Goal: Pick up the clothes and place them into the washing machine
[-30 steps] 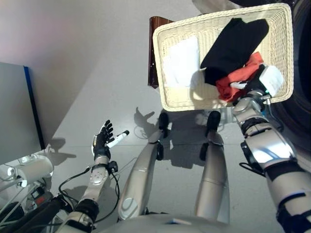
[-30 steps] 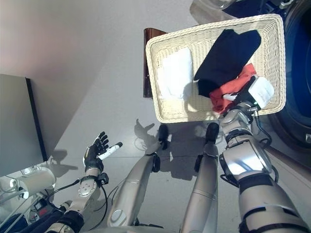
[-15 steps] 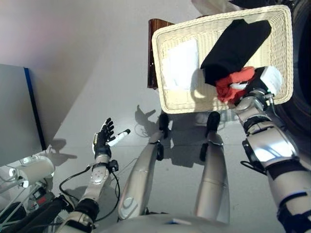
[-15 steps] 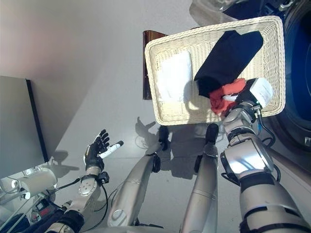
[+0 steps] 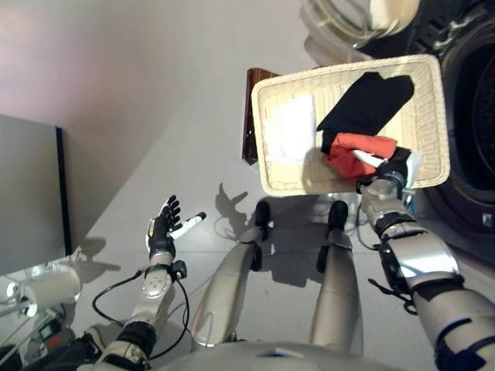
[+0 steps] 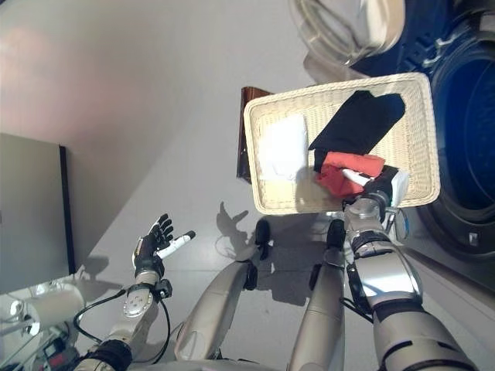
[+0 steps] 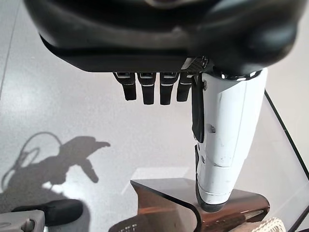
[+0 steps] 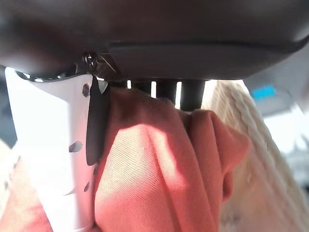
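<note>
A shallow wicker basket (image 5: 267, 166) holds a white cloth (image 5: 292, 127), a black cloth (image 5: 367, 104) and a red cloth (image 5: 352, 148). My right hand (image 5: 392, 166) is at the basket's near right side, shut on the red cloth. In the right wrist view the red cloth (image 8: 159, 179) is bunched between the fingers and the white-covered thumb (image 8: 48, 145). My left hand (image 5: 162, 228) hangs open and empty over the floor at the lower left; it also shows in the left wrist view (image 7: 149, 89).
The washing machine's dark drum opening (image 5: 473, 116) is right of the basket, and its round door (image 5: 348, 19) stands open at the top. The dark brown box (image 5: 251, 116) shows at the basket's left edge. A grey cabinet (image 5: 31, 193) stands at the far left.
The camera has moved, shifting the whole picture. My right hand has gathered the red cloth into a bunch beside the black cloth. The left hand has stayed as it was.
</note>
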Available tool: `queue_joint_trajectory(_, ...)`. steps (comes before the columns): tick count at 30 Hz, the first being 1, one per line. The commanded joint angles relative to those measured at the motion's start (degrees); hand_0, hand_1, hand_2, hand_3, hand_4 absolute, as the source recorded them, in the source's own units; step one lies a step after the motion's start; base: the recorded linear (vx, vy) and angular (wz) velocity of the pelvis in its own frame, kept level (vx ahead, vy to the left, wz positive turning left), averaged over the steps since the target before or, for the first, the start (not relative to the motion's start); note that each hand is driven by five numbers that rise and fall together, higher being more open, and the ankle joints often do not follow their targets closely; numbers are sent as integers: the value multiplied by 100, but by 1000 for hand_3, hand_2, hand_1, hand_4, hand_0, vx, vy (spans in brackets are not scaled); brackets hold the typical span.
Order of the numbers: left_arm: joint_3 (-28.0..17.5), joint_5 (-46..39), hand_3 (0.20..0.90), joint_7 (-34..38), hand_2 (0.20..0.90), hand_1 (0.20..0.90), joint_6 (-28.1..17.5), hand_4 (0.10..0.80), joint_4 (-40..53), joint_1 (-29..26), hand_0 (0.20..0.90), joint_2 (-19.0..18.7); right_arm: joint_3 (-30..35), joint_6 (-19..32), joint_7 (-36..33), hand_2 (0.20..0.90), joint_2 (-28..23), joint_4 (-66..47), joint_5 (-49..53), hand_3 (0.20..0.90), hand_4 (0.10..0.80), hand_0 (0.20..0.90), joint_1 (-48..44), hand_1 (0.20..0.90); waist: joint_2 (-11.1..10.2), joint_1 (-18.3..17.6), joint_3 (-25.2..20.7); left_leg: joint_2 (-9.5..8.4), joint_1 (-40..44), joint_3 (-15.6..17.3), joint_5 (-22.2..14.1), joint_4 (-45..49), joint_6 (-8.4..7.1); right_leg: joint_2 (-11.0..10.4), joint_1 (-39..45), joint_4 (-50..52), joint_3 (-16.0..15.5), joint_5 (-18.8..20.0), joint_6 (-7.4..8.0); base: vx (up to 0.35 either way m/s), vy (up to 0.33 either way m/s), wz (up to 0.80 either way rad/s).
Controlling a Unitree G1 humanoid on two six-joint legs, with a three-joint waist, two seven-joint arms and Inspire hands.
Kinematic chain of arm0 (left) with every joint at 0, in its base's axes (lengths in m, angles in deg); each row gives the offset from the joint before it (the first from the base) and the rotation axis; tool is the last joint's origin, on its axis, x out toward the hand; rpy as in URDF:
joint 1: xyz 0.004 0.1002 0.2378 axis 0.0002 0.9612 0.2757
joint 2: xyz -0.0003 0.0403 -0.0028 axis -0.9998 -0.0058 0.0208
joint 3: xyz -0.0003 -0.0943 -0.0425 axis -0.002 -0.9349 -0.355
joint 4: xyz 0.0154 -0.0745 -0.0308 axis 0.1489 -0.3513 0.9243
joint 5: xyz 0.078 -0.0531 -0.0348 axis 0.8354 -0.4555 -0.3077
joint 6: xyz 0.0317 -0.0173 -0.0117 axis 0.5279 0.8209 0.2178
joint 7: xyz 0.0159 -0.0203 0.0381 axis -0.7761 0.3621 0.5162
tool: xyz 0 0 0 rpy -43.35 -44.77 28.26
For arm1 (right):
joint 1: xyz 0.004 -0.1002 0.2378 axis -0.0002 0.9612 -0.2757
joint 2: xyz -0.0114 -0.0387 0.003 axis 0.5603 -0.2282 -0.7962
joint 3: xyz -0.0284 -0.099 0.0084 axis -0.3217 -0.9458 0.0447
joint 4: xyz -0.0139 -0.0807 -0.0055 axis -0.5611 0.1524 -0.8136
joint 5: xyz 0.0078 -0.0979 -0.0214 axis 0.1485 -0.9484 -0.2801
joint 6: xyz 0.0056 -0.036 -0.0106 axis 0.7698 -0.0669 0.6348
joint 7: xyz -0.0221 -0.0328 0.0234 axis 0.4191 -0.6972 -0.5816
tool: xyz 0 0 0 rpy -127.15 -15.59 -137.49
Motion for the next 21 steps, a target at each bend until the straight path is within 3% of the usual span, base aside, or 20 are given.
queue_joint_trajectory(1,-442,-136,900,-24,900,900,-187,800,-288,68,900,-492,15,768,372,200,-25,-822,912,200,300,200,207,200,-263,-46,-226,-29,-79,143,-35,-227,-211,170,631,-657,-154,-47,-204,43,-26,-14)
queue_joint_trajectory(6,-494,-201,900,-152,900,900,-137,800,-601,138,900,-367,333,969,909,200,300,-1015,1838,200,300,200,800,200,-347,-108,-351,-6,172,159,-64,-292,-205,197,907,-785,-137,-50,-197,50,-23,-14)
queue_joint_trajectory(10,-455,-236,900,-224,900,900,-160,800,-662,175,900,-273,1047,1417,1499,200,705,-1247,3368,200,300,200,1032,200,-324,-118,-396,0,292,165,-126,-273,-187,205,1026,-816,-126,-81,-194,43,-13,-8)
queue_joint_trajectory(13,-380,-279,900,-266,900,900,-174,800,-664,212,900,-202,1419,1727,1724,200,982,-1410,4196,200,300,200,1074,200,-258,-115,-441,-12,309,192,-162,-252,-170,210,1038,-808,-97,-118,-194,23,4,-8)
queue_joint_trajectory(16,-181,-303,900,-291,900,900,-208,800,-730,261,900,-136,1922,2264,1662,200,1262,-1694,4826,200,300,200,963,200,-62,-103,-515,-29,303,201,-200,-222,-139,209,975,-716,-39,-204,-195,31,38,-7)
queue_joint_trajectory(21,57,-308,900,-318,900,900,-238,800,-716,367,900,-88,2222,2627,1544,200,1349,-1959,5047,200,300,200,894,200,160,-88,-558,-66,246,225,-243,-158,-111,194,875,-571,7,-282,-189,25,35,-6)
